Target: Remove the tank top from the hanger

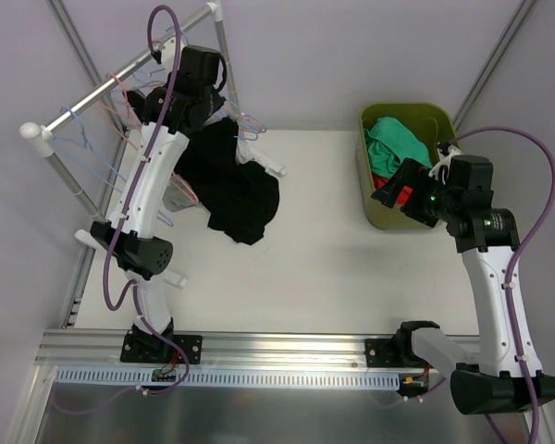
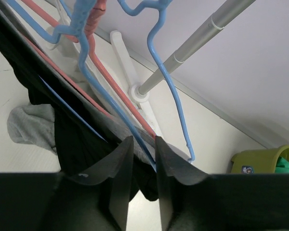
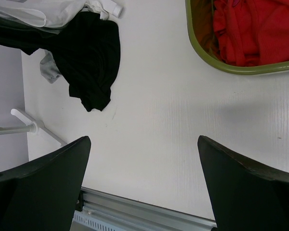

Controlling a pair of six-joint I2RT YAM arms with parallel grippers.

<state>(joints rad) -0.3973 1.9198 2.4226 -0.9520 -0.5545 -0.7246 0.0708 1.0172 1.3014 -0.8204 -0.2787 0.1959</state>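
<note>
Two arms stand at the bottom edge of the overhead view on a white table (image 1: 333, 277). An aluminium rail (image 1: 287, 347) runs along its near side, and pale grey walls (image 1: 351, 55) close it in behind and at the sides. A white clothes rack (image 1: 120, 79) fills the upper left, strung with blue and pink hangers (image 1: 129, 92).

The black tank top (image 1: 231, 185) hangs from a blue hanger (image 2: 80, 24) on that rack. Its lower part is heaped on the table just right of the left arm, left of centre in the frame. A grey cloth (image 3: 49, 72) shows at its edge.

In the left wrist view, the left gripper (image 2: 143, 144) is raised at the rack. Its jaws are drawn in to a narrow gap, and the tank top's dark fabric and the hanger's blue wire are at the gap, not yet pinched.

An olive-green bin (image 1: 398, 107) sits in the upper right of the overhead view. It holds a green garment (image 1: 393, 143) toward the far end and a red garment (image 3: 250, 29) nearer.

The right gripper (image 3: 143, 144) hangs over the bin's near-left rim. Its fingers (image 3: 48, 178) are spread wide, with nothing between them and bare table below.
</note>
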